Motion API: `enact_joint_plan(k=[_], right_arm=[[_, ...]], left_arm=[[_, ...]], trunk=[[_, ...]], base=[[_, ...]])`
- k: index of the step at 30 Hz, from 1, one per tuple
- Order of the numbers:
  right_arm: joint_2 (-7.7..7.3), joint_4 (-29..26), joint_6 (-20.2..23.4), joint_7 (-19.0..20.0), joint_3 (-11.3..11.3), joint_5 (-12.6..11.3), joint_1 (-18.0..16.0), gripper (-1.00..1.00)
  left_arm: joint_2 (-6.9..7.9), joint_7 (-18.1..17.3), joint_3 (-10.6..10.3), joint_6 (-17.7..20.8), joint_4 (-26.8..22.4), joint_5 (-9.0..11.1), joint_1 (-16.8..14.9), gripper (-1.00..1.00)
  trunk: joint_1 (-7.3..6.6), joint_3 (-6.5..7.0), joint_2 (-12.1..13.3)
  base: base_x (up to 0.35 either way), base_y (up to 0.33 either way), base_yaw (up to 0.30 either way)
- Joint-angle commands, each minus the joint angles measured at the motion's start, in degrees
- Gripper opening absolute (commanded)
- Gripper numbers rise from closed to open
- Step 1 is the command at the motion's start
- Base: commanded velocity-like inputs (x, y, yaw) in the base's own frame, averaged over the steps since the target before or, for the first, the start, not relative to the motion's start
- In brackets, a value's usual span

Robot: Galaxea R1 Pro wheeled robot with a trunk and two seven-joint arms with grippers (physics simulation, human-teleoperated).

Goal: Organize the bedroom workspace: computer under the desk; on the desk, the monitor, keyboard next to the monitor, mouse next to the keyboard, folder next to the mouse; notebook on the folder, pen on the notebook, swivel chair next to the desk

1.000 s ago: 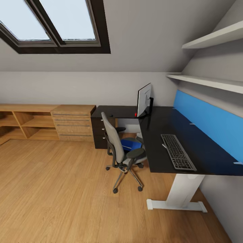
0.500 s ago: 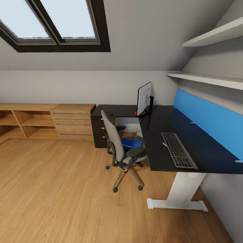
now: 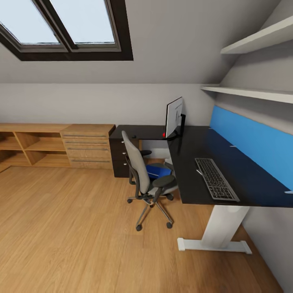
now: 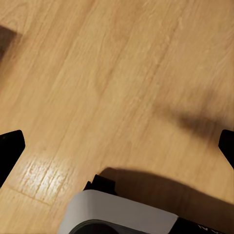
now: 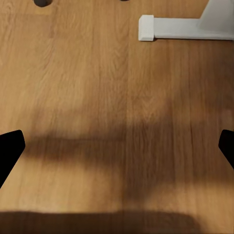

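Chair: grey upholstered swivel chair (image 3: pixel 140 171) beside long black surface (image 3: pixel 195 148)
Seat: bright blue flat folder (image 3: pixel 158 171)
Left fingers (image 4: pixel 10 152): spread
Right fingers (image 5: pixel 10 148): spread

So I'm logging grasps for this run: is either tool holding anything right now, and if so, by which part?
Nothing is held. The left tool and right tool are both open, with bare wooden floor between their fingertips. The folder lies on the swivel chair.

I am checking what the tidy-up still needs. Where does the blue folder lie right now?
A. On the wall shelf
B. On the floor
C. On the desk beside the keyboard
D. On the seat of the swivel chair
D: the head view shows the folder on the seat of the swivel chair.
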Motion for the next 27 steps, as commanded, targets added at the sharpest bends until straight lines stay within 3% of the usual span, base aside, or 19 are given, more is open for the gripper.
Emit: enact_joint_plan(k=[1,13,16,17,27], right_arm=[[0.05,0.0,-0.2,0.0,-0.2,0.2,0.0,1.0],[0.02,0.0,-0.3,0.0,-0.4,0.2,0.0,1.0],[0.02,0.4,-0.3,0.0,-0.4,0.2,0.0,1.0],[0.32,3.6,-0.4,0.0,-0.4,0.0,0.0,1.0],[0.53,3.9,-0.5,0.0,-0.2,0.2,0.0,1.0]], left_arm=[[-0.01,0.0,0.1,-0.1,0.0,0.0,0.0,1.0],[0.45,-0.2,0.0,-0.3,0.2,0.0,0.0,1.0],[0.58,-0.2,0.0,-0.2,0.3,0.1,0.0,1.0],[0.45,-0.3,-0.4,0.0,0.5,0.1,0.0,1.0],[0.25,-0.3,-0.4,-0.1,0.4,0.1,0.0,1.0]], trunk=[[0.22,-0.24,-0.4],[0.44,-0.42,-0.8],[0.44,-0.42,-0.8],[0.44,-0.42,-0.8],[0.44,-0.42,-0.8]], base=[[0.0,0.0,0.0],[0.021,0.018,-0.026],[0.185,0.162,-0.088],[0.259,0.231,-0.002],[0.26,0.235,0.0]])
